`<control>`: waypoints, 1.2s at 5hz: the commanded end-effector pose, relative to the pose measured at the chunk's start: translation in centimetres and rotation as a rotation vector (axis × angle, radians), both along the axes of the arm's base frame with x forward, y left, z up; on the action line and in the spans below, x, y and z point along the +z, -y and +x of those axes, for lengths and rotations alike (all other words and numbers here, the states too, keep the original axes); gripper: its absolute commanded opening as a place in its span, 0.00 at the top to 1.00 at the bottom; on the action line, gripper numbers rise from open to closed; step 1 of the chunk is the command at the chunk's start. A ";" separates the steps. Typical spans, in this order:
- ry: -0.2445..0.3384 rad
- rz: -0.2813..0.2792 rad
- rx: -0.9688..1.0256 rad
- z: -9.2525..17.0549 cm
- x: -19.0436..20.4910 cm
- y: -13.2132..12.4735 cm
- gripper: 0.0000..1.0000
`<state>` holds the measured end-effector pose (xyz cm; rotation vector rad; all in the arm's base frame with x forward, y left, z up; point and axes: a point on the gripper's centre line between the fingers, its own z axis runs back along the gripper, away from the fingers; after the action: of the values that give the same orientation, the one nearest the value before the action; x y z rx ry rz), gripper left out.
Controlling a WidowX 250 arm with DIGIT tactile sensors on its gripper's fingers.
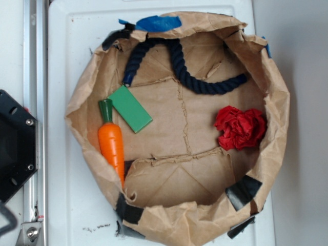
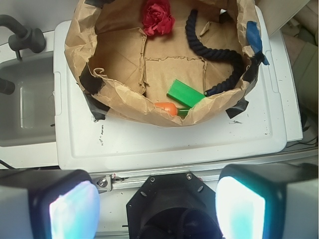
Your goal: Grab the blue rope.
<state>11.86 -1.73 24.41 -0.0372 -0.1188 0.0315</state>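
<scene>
Your jaws hang spread, well short of the blue rope (image 2: 219,55); the paper bag's rim (image 2: 149,112) could snag your descent.

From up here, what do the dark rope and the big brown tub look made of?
The blue rope looks like soft twisted fibre, matte and slightly fuzzy, with visible spiral strands. The tub looks like crumpled brown paper, with creased walls, folded seams and dark tape patches.

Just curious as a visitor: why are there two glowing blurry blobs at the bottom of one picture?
Wrist view: those are the end effector fingers, too close to focus and catching glare. Exterior view: soft, even light, slightly hazy; the blue rope reads clearly.
</scene>
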 end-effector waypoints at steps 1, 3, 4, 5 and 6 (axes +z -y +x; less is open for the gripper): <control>0.000 0.000 0.000 0.0 0.0 0.0 0.00; 0.026 0.018 -0.071 6.4 -1.1 -0.4 0.00; 0.033 0.033 -0.192 9.4 -2.2 -0.3 0.00; 0.025 0.042 -0.326 11.8 -3.5 0.0 0.00; 0.063 -0.021 -0.492 13.8 -5.5 0.3 0.00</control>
<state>25.36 -1.83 17.77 -0.0925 -0.1256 -0.4720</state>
